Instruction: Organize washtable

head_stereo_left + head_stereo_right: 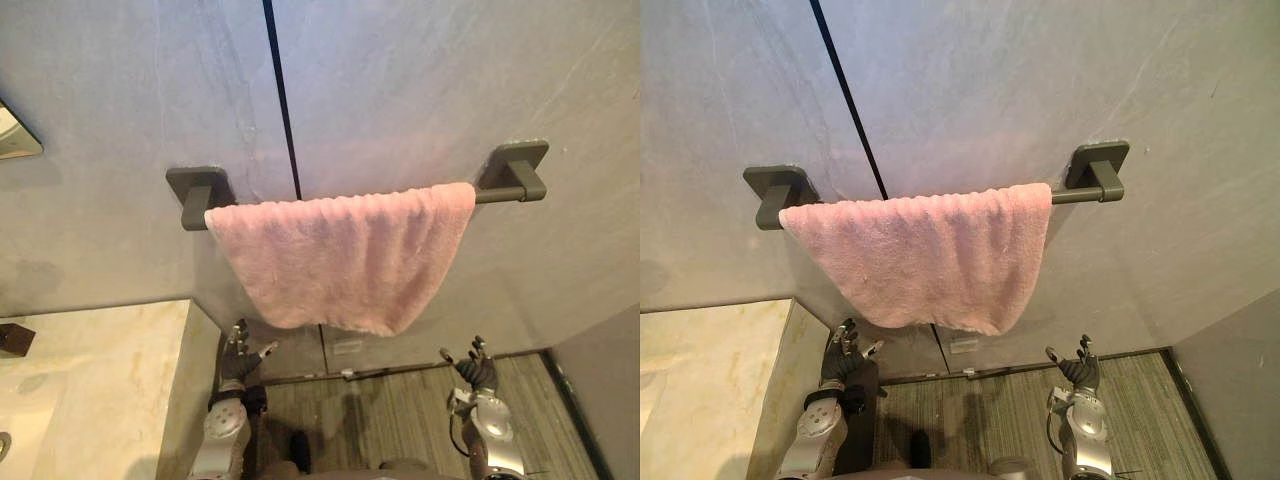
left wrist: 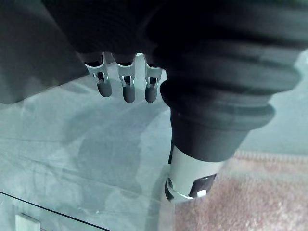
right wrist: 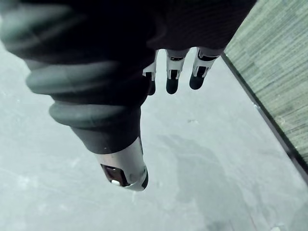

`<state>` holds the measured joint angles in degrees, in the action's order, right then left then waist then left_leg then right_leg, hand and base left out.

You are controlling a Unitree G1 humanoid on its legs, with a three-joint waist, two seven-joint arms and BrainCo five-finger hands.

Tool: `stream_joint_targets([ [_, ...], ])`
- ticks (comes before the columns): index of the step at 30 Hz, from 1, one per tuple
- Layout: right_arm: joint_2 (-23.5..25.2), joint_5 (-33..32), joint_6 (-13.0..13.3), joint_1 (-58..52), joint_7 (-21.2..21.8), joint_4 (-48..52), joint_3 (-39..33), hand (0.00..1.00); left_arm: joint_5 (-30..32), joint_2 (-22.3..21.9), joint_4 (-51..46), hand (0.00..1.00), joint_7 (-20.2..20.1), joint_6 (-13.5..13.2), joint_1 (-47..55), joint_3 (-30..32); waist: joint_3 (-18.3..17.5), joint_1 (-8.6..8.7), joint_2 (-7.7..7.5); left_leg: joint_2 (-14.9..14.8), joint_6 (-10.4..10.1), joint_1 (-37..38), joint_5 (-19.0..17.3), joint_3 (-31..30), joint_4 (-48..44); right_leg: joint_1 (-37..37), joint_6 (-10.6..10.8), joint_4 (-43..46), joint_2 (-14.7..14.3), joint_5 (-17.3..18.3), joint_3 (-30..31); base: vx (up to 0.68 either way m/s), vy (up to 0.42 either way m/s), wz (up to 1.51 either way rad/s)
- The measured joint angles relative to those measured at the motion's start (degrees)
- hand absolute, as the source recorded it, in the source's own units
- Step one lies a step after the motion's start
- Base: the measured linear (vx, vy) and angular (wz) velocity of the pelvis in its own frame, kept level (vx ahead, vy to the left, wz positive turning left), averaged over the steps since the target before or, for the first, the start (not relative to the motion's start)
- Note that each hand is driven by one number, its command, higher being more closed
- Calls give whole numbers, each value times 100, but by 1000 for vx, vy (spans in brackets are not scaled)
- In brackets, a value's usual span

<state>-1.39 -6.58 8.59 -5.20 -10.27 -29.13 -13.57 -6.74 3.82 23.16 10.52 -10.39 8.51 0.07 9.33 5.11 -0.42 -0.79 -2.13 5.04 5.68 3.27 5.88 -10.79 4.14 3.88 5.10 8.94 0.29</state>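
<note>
- I am reading my left hand (image 1: 238,358) as released. It is hanging low before the wall (image 1: 420,80), its fingers (image 2: 127,89) are extending straight, the thumb (image 2: 190,180) is standing apart, and it is grasping nothing.
- I am reading my right hand (image 1: 477,368) the same way. Its fingers (image 3: 172,79) are lying straight and relaxed with nothing between them and the thumb (image 3: 124,171), and it is hovering over the striped floor (image 1: 400,410).
- The pink towel (image 1: 340,260) is hanging above both hands and apart from each. Its lowest corner is dipping between them, nearer the right hand's side of the wall. In the left wrist view its pile is showing just past the thumb.
- The towel is draping over a dark towel bar (image 1: 500,194), starting at the left bracket and leaving a short bare stretch at the right bracket. It is looking fluffy, with a ribbed band along the top fold and a hem slanting down toward the right.
- The washtable (image 1: 100,370), pale and veined, is lying at the lower left beside my left arm and below the towel. A small dark object (image 1: 15,338) is sitting at its far left edge.
- A dark vertical seam (image 1: 282,100) is running down the wall behind the towel.
</note>
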Motion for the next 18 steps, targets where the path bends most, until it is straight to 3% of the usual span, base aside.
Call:
stream_joint_targets([
  [4, 52, -206, 11, -338, -15, 572, -162, 0, -163, -10, -532, 0, 101, -10, 95, 259, -10, -95, 16, -35, -6, 16, -2, 8, 4, 13, -18, 43, -10, 10, 7, -83, -24, -3],
  [11, 93, -230, 56, -749, -397, 2577, -1033, 0, -161, -97, -2697, 0, 253, -135, 603, 547, -67, -100, 43, -10, -19, -27, -31, 15, 4, 177, -7, 255, -7, 106, 3, -52, -15, 0],
  [18, 53, 269, 471, -606, -577, 5183, -1410, 0, 90, -136, -4962, 0, 496, -458, 656, 1192, -273, -96, -5, -4, 18, 52, 16, 9, -36, 110, -11, 295, -2, 99, 19, 3, -9, -1],
])
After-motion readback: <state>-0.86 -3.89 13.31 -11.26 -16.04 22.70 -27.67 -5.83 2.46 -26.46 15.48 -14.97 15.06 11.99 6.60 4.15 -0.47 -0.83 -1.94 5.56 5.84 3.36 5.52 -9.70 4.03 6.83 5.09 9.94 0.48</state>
